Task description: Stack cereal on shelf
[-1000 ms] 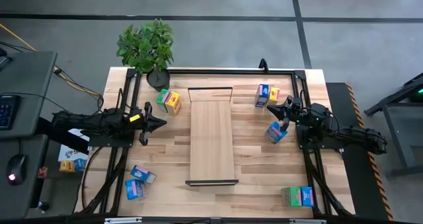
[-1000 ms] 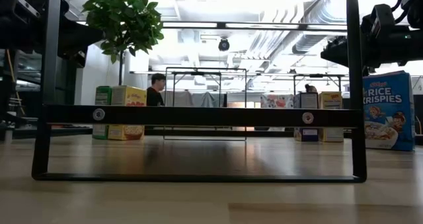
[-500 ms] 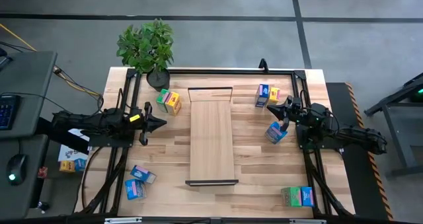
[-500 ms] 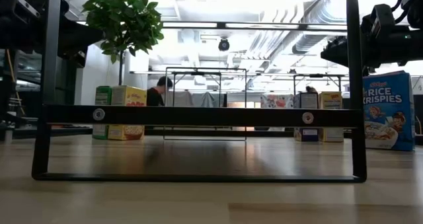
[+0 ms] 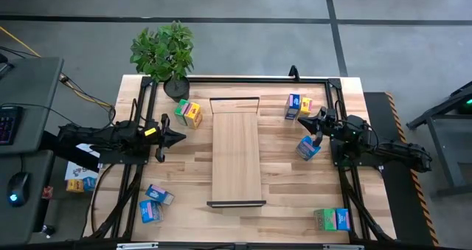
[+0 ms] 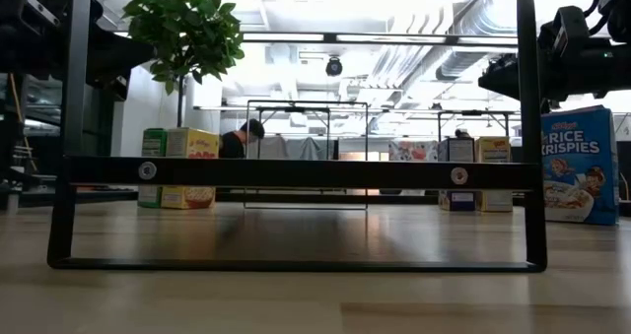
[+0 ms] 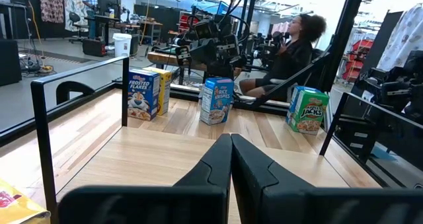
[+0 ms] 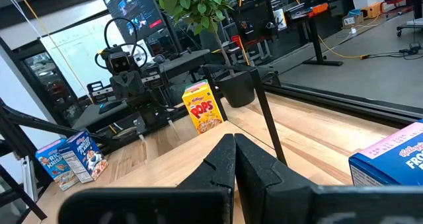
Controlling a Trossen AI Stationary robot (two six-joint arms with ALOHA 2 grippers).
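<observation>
The shelf (image 5: 236, 150) lies lengthwise down the table's middle, with a black bracket at its far end (image 5: 235, 99) and another at its near end (image 6: 296, 171). Small cereal boxes stand on the table around it: a green and yellow pair (image 5: 188, 113), a blue and yellow pair (image 5: 298, 106), one blue box (image 5: 308, 147), two blue ones (image 5: 155, 202), and a green and blue pair (image 5: 331, 219). My left gripper (image 5: 184, 138) hovers shut, left of the shelf and pointing at it. My right gripper (image 5: 300, 118) hovers shut on the shelf's right, just above the single blue box.
A potted plant (image 5: 164, 52) stands at the table's far left corner. A black frame (image 5: 243, 79) runs along the table's edges. More boxes (image 5: 77, 178) lie off the table beside the left arm. People sit in the room beyond (image 7: 291, 49).
</observation>
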